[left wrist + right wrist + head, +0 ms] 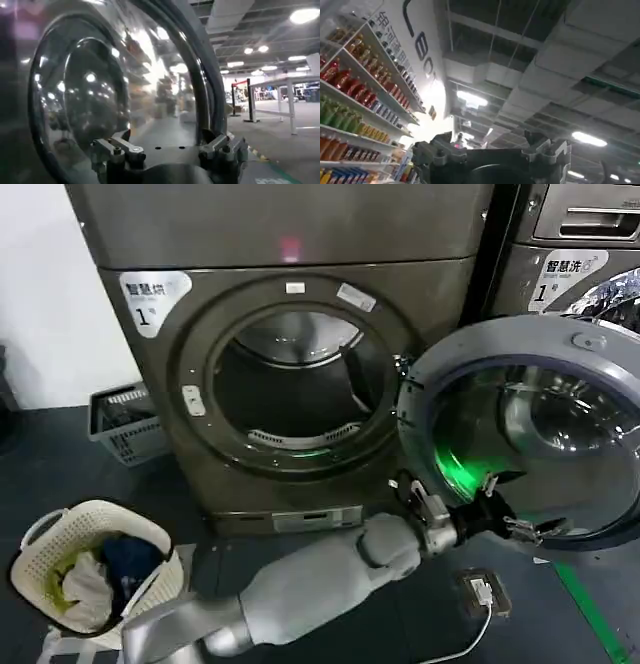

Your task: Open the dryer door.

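1. Labels came first: the dryer (290,374) bore a white sticker (152,294) at its upper left with Chinese characters and a large "1", and the machine (575,254) to its right carried a similar sticker (565,276), also marked "1". We could not read the smaller tags on the dryer's ring.
2. We saw the dryer as a grey-brown front-loader standing on the dark floor (60,474), its round opening bare and the steel drum (290,384) visible inside, with a small pink light above.
3. The door (525,429) stood swung wide on the dryer's right side, a grey ring around a domed, reflective window, with green light glowing on its lower inner edge.
4. Our left gripper (515,524) reached across to the door's lower rim; in the left wrist view its fingers (120,150) were spread well apart, gripping nothing, just before the glass dome (80,100).
5. Our right gripper (492,152) pointed up at a ceiling, fingers parted and empty, beside shelves (355,75) of bottles and a wall with large letters we could not fully read.
6. A laundry basket (95,569) sat at the lower left.
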